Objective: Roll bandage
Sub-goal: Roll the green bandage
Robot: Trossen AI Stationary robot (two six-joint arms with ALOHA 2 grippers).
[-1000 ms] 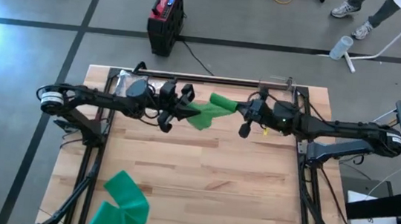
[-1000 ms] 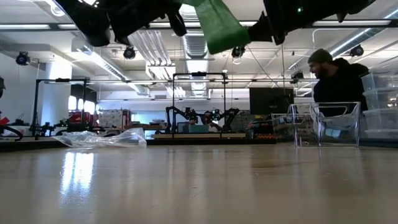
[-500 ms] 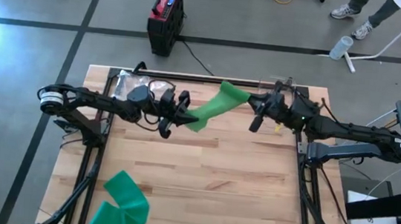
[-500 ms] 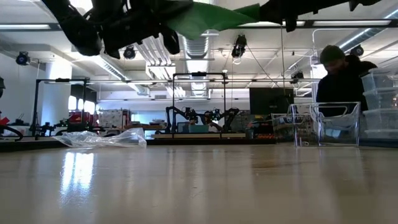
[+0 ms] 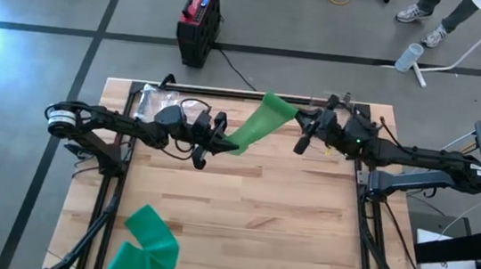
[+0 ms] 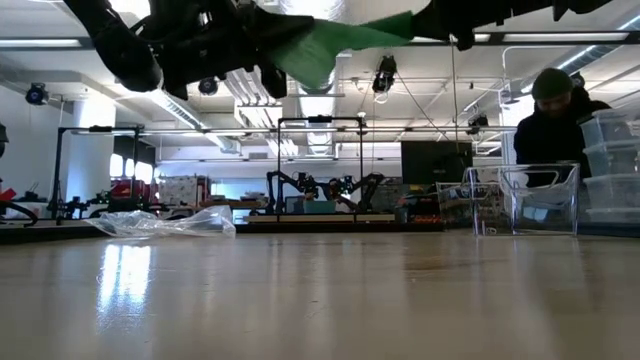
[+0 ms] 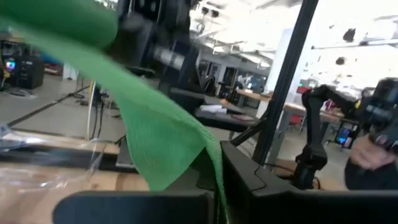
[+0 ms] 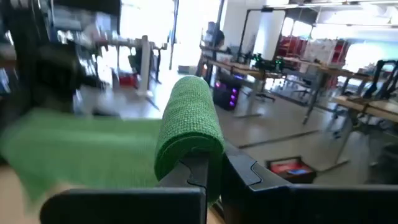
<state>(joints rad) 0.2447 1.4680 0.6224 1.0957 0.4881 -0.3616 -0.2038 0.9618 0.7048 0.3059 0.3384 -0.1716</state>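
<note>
Now, high view: your left gripper and right gripper are both clamped on the green bandage, stretched above the table | low view: strip hangs aloft | left wrist: slack could slip your pinch | right wrist: roll may unwind if tension drops

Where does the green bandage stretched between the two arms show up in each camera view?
High view: green bandage, far-centre, between the arms.
Low view: bandage, top centre, hanging above the table.
Left wrist view: bandage, a diagonal band across the picture.
Right wrist view: bandage, rolled end in the centre.
Shared landmark: the bandage's rolled end.
</note>
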